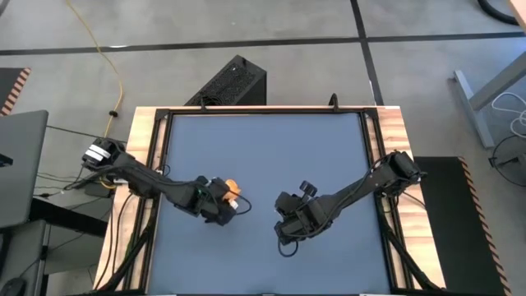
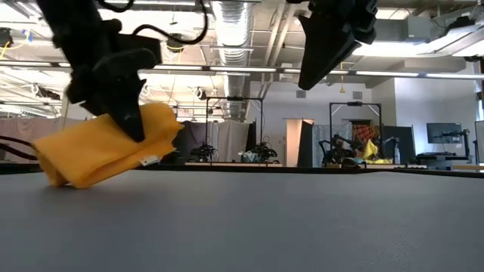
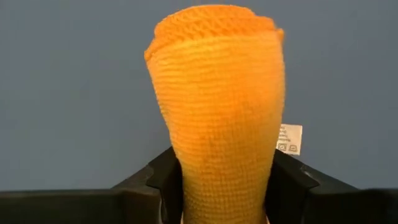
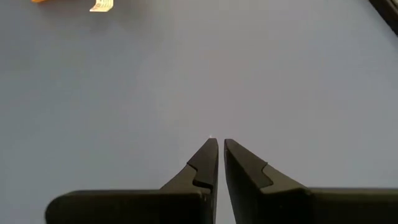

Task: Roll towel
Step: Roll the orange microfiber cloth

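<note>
A soft, waffle-textured orange towel (image 3: pixel 217 106), rolled into a cylinder, sits clamped between the left gripper (image 3: pixel 221 186) fingers; the right gripper (image 4: pixel 221 149), nearby, is nearly closed and empty.

Robotics lab or workshop: my table (image 1: pixel 263 164) sits on bare concrete floor (image 1: pixel 246 25); above it exposed ducts (image 2: pixel 234 19), behind it metal racks (image 2: pixel 234 125) and a monitor (image 2: pixel 445 133).
</note>
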Controlling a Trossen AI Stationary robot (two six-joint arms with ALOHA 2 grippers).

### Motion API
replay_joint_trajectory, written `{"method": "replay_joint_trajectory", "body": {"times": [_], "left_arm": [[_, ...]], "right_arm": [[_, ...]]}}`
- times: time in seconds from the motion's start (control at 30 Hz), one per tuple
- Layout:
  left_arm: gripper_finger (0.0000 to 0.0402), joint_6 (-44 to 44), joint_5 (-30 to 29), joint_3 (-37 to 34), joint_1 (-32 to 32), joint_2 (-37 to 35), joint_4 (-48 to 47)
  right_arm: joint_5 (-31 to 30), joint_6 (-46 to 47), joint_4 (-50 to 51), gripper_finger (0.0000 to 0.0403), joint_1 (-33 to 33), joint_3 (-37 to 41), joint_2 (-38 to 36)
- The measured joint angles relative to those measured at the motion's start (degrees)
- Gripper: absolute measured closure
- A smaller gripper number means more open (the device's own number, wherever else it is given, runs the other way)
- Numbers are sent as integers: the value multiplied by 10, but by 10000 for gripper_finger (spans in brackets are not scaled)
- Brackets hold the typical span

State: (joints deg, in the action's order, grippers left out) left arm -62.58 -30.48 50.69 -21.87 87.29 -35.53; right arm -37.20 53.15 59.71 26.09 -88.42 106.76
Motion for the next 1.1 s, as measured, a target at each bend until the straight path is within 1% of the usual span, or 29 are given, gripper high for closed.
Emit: {"method": "replay_joint_trajectory", "body": {"times": [0.2, 0.33, 0.43, 0.5, 0.6, 0.73, 0.8, 0.83, 0.87, 0.93, 1.0, 1.03, 1.07, 1.1], "left_arm": [[216, 55, 58, 26, 28, 0, -3], [212, 96, 82, 41, 39, 0, -6], [211, 132, 91, 53, 40, 0, -13], [211, 146, 84, 66, 39, 0, -41], [211, 135, 76, 72, 38, -1, -85], [211, 94, 83, 37, 18, 0, -102], [211, 74, 90, 15, 4, -1, -87], [211, 64, 92, 2, -4, -1, -72], [211, 56, 94, -11, -10, 0, -59], [211, 42, 103, -32, -18, 0, -30], [211, 35, 117, -51, -21, 0, 8], [211, 34, 125, -61, -22, 0, 32], [211, 32, 134, -72, -24, 0, 61], [211, 25, 145, -83, -26, 0, 92]], "right_arm": [[16, -12, 6, 349, -4, 0, -8], [14, -12, 17, 349, -4, 0, -18], [13, -12, 25, 349, -4, 0, -25], [11, -12, 34, 349, -4, 0, -31], [11, -21, 22, 349, -4, 16, -47], [11, -22, -11, 349, 0, 78, -89], [11, -13, -66, 349, 3, 129, -123], [13, -11, -109, 349, 5, 159, -141], [22, -16, -170, 349, 6, 191, -157], [70, -59, -343, 349, 6, 257, -175], [132, -106, -530, 350, -2, 315, -171], [159, -119, -606, 351, -7, 334, -158], [180, -124, -665, 354, -12, 345, -140], [192, -125, -703, 358, -16, 348, -119]]}}
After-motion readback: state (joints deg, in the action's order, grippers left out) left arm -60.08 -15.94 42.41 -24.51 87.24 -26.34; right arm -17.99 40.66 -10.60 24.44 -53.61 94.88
